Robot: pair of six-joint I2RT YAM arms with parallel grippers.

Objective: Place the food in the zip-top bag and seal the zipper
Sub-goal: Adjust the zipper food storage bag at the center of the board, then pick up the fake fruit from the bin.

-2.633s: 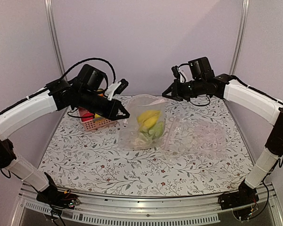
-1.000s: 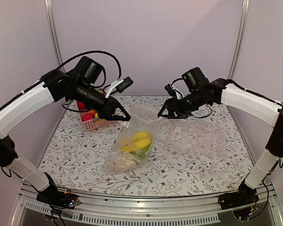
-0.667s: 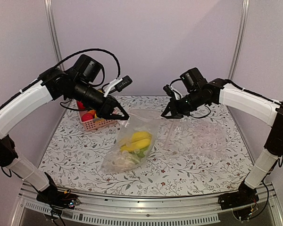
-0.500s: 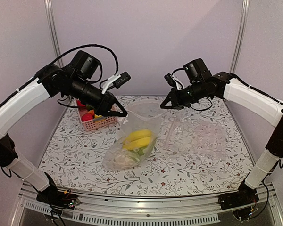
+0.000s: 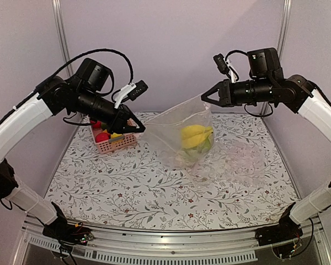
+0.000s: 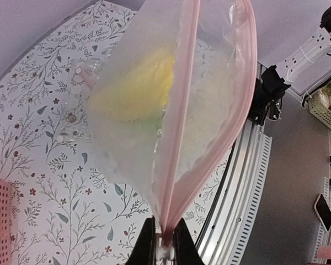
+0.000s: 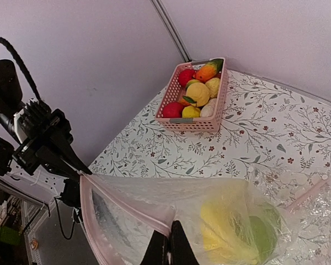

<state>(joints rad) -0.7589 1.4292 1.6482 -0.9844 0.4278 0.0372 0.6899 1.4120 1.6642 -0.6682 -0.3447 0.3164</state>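
The zip-top bag [image 5: 174, 130] hangs above the table, stretched between both grippers. My left gripper [image 5: 142, 128] is shut on the bag's left corner; in the left wrist view its jaws [image 6: 164, 245] pinch the end of the pink zipper [image 6: 182, 110]. Higher up, my right gripper [image 5: 205, 98] is shut on one lip of the zipper [image 7: 129, 205], its tips [image 7: 170, 245] closed on that strip. The two strips bow apart, so the mouth gapes. Yellow and green food [image 5: 196, 138] sits low in the bag [image 7: 231, 226].
A pink basket [image 5: 113, 142] with more toy fruits [image 7: 197, 93] stands at the back left, just behind the left gripper. A larger crinkled clear bag [image 5: 240, 163] lies flat on the table's right half, under the hanging bag's right side.
The right gripper has shut on the bag's rim and risen up and to the right. The bag has lifted off the table and pulled taut; the food slid toward the right end.
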